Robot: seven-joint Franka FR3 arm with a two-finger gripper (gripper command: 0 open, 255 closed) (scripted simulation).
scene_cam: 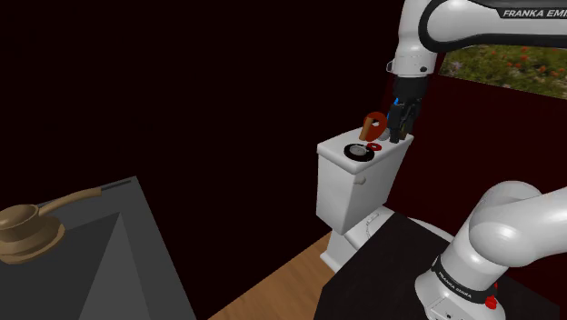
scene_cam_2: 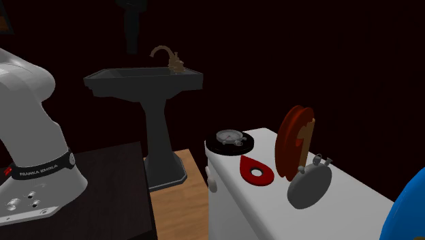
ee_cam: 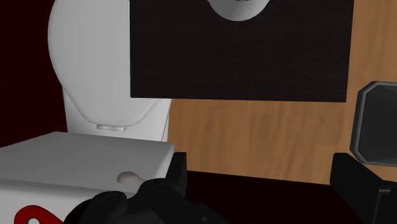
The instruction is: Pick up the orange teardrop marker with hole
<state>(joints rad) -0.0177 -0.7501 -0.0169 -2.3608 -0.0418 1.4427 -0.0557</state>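
An orange-brown teardrop marker [scene_cam: 373, 125] with a hole stands on edge on the white toilet tank lid [scene_cam: 382, 159]. In the second exterior view the marker [scene_cam_2: 294, 140] looks red and brown and rises behind a grey alarm clock [scene_cam_2: 310, 185]. A flat red teardrop marker [scene_cam_2: 257, 170] lies on the lid in front of it. My gripper [scene_cam: 398, 136] hangs fingers-down just to the shoulder view's right of the upright marker, not touching it. In the wrist view the gripper [ee_cam: 267, 181] is open with wooden floor and the dark wall between its fingers, and the red marker [ee_cam: 32, 216] peeks in beside the tank.
A black disc [scene_cam_2: 233, 140] carrying a small clock sits at the lid's near end. A dark pedestal sink [scene_cam_2: 143, 82] with a brass faucet stands across the wooden floor [scene_cam: 273, 286]. The toilet bowl [ee_cam: 95, 63] and my black stand [ee_cam: 242, 51] lie below the gripper.
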